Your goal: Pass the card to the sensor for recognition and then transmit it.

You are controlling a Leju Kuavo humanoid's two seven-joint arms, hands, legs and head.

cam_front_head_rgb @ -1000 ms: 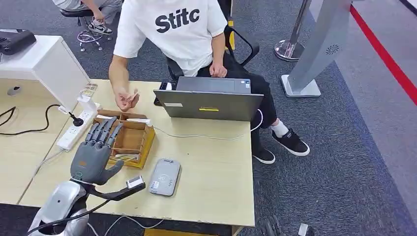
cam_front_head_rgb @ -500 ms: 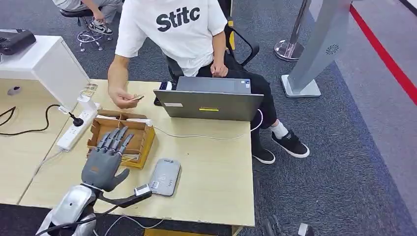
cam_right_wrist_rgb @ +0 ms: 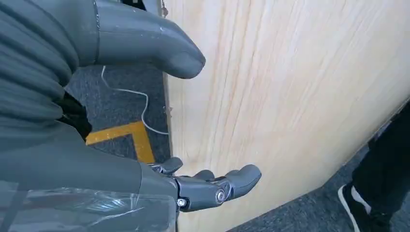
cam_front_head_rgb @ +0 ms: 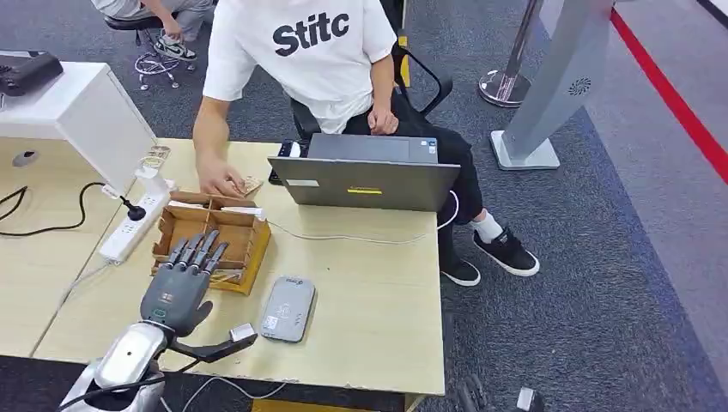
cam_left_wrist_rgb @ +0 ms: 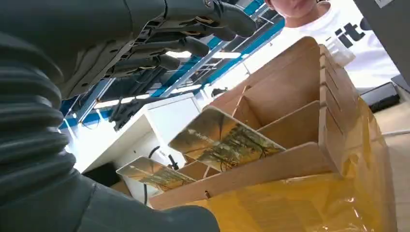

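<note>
Two robot hands, both empty. Largest of all, pale wooden worktop (cam_front_head_rgb: 378, 292) under and ahead of the left robot hand (cam_front_head_rgb: 176, 287). Seated at its far side, well beyond that robot hand, person in a white T-shirt (cam_front_head_rgb: 300, 51), one hand (cam_front_head_rgb: 219, 180) pressed down on a card (cam_front_head_rgb: 251, 184) lying on the worktop just past the wooden box. Ahead and to the right of the left robot hand, open grey laptop (cam_front_head_rgb: 365, 176). Ahead and to its left, white cabinet (cam_front_head_rgb: 77, 112), then a white power strip (cam_front_head_rgb: 129, 232) with a black plug in it. Directly under the fingertips of the left robot hand, wooden box (cam_front_head_rgb: 232, 240) split into compartments, on a yellow base. Just right of the left robot hand, near but not touching, flat grey sensor (cam_front_head_rgb: 288, 309) lying on the worktop. Left robot hand held palm down, fingers stretched straight and apart, nothing in them, hovering over the near edge of the box. From the left wrist: two more cards (cam_left_wrist_rgb: 225, 137) standing tilted in the nearest compartments, close below the fingers, untouched. Right robot hand (cam_right_wrist_rgb: 96, 164) loosely wide, thumb and fingers apart, holding nothing, close beside a pale wood surface, grey carpet (cam_right_wrist_rgb: 121, 96) below.
</note>
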